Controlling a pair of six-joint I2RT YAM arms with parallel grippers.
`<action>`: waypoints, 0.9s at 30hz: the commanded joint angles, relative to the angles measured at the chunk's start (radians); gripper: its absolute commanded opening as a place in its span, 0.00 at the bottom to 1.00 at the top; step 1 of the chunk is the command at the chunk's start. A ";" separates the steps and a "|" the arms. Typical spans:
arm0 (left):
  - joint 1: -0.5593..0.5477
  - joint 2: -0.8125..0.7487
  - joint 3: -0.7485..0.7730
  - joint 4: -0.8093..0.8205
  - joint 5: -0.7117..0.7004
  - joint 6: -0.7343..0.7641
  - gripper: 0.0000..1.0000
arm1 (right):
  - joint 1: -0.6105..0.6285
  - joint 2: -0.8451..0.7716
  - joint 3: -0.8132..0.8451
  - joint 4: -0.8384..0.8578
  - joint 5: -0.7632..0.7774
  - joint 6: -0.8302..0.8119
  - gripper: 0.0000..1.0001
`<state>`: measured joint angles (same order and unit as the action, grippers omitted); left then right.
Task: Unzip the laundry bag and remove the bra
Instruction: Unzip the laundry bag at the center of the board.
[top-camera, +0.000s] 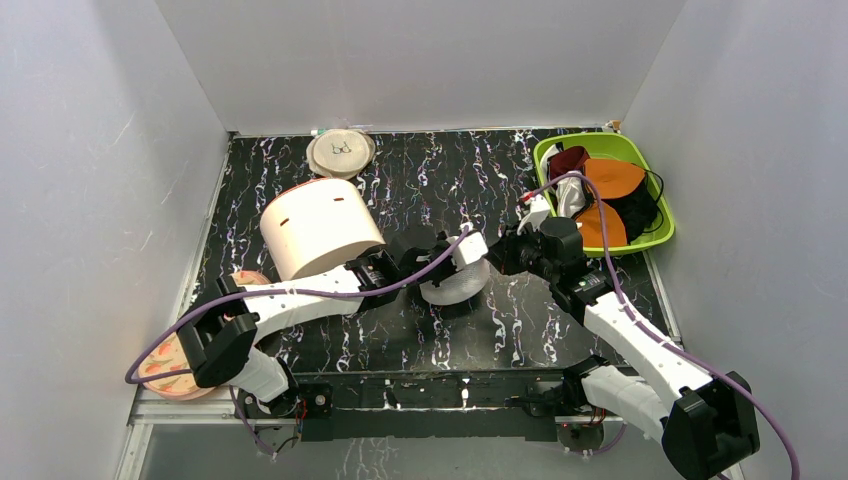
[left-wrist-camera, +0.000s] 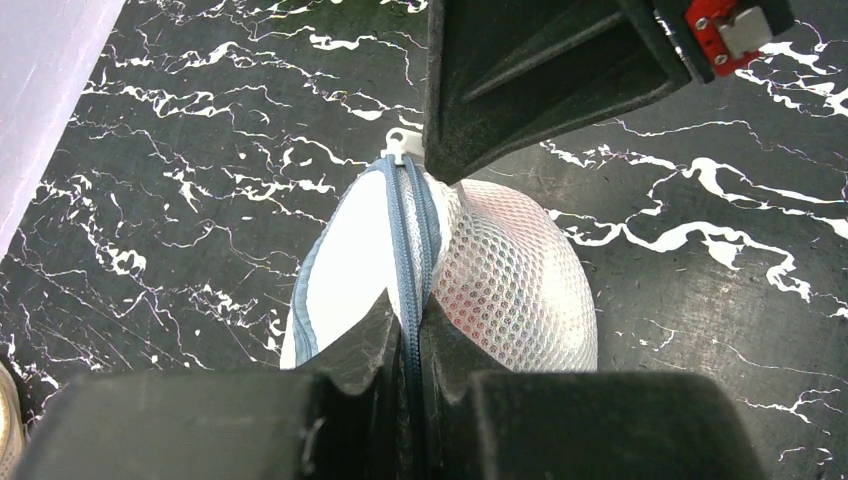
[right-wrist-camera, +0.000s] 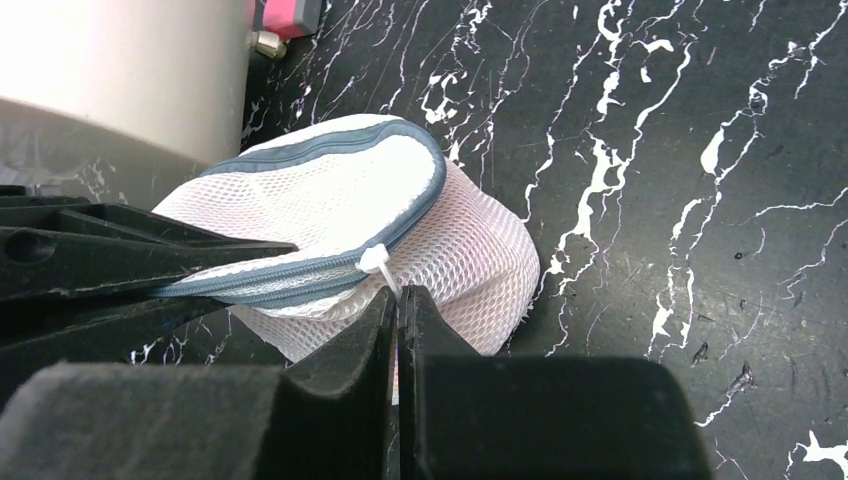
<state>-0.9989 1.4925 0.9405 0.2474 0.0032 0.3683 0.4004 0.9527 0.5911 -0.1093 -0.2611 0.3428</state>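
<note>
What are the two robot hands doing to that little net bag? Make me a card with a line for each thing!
left gripper: shut, pinching the laundry bag at its rim
right gripper: shut on the white zip pull
zip: closed along the part in view
bra: not out; cannot be seen plainly
bag's place: on the table, beside the cream cylinder
also there: flat disc at the far edge, green tray with clothes on the right
</note>
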 joint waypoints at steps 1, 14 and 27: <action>-0.006 -0.063 -0.001 0.006 -0.015 0.015 0.00 | -0.009 -0.015 0.001 0.041 0.124 0.003 0.00; -0.016 -0.119 -0.006 -0.035 0.194 0.025 0.52 | -0.006 -0.067 0.022 0.075 -0.225 -0.094 0.00; -0.017 -0.129 0.006 -0.008 -0.007 -0.029 0.50 | 0.001 -0.084 0.017 0.072 -0.284 -0.087 0.00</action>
<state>-1.0111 1.3693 0.9203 0.2276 0.0967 0.3553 0.3977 0.8948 0.5907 -0.1085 -0.5110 0.2630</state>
